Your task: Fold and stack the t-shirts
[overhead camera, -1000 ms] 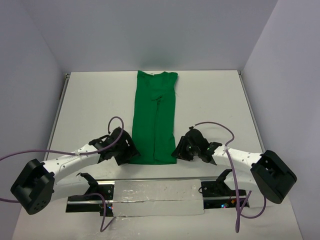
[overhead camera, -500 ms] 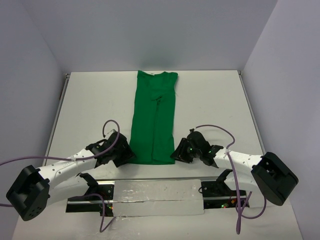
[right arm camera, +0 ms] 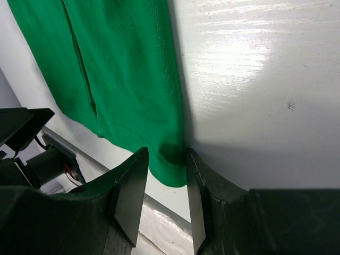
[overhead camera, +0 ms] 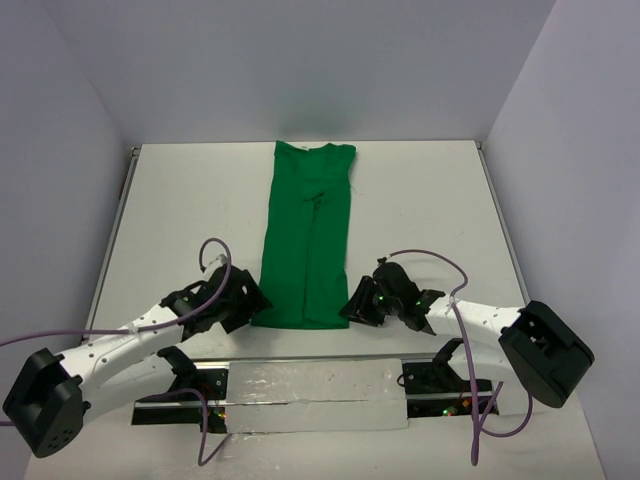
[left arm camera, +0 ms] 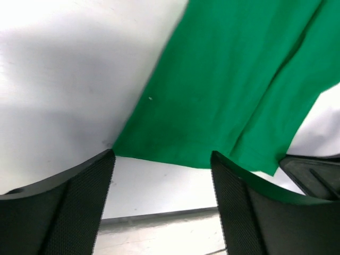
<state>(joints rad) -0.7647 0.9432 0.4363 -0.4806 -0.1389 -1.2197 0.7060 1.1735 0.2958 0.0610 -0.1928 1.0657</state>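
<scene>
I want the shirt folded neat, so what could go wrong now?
The left gripper stands open with the near edge of the shirt only just at its fingertips, so it may miss. The right gripper straddles only the other corner; lifting unevenly could skew the narrow fold.

1. Your overhead view was evenly bright, its shadows soft.
2. Glare streaked the table at the upper right of your right wrist view.
3. A grey shadow dimmed your left wrist view's left side.
</scene>
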